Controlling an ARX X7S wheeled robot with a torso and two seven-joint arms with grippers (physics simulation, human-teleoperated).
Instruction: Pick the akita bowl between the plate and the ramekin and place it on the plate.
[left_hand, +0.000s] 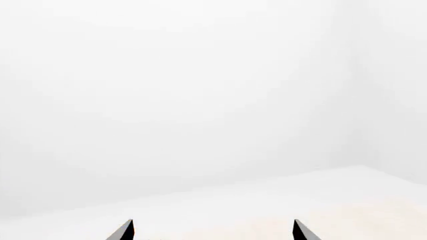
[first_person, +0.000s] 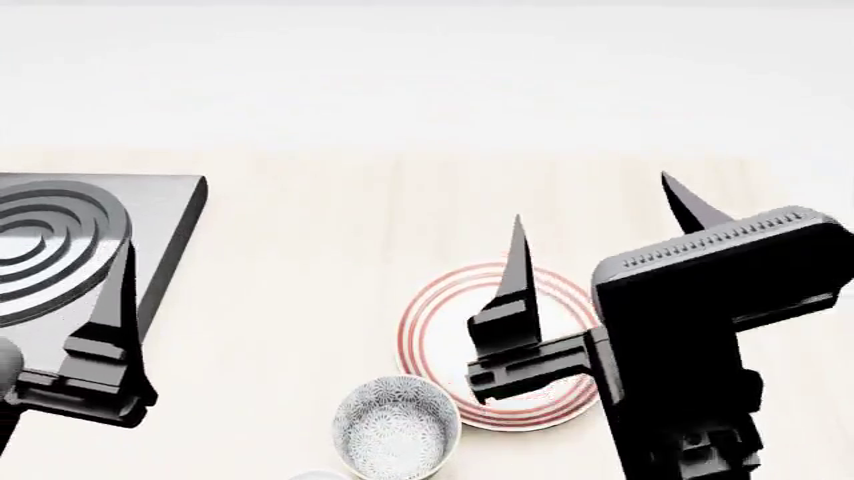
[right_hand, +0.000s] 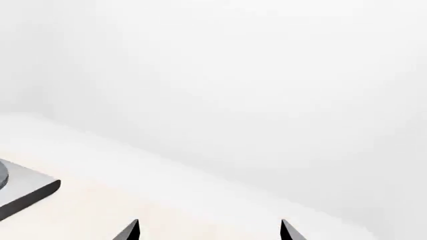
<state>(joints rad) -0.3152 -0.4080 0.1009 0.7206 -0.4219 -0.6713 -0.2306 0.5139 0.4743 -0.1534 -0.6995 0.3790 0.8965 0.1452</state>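
We are looking down on the pale table, where the grey stove plate is sitting at far left and the red-ringed plate is lying partly under our right gripper. The speckled bowl is sitting empty, just touching the plate's near-left rim. Our right jaws are standing apart with nothing between them, and the left gripper's jaws are standing apart too.

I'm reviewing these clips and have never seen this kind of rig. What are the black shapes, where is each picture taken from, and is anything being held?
This is a simulated two-armed robot. The head view looks down over a pale table. The black shapes are its left gripper and right gripper, both with fingers spread and holding nothing. On the table lie a red-ringed plate, a speckled akita bowl beside it, and a grey stove burner. A white rim at the bottom edge is too cut off to name. The other two pictures come from wrist cameras, showing mostly blank background and fingertips.
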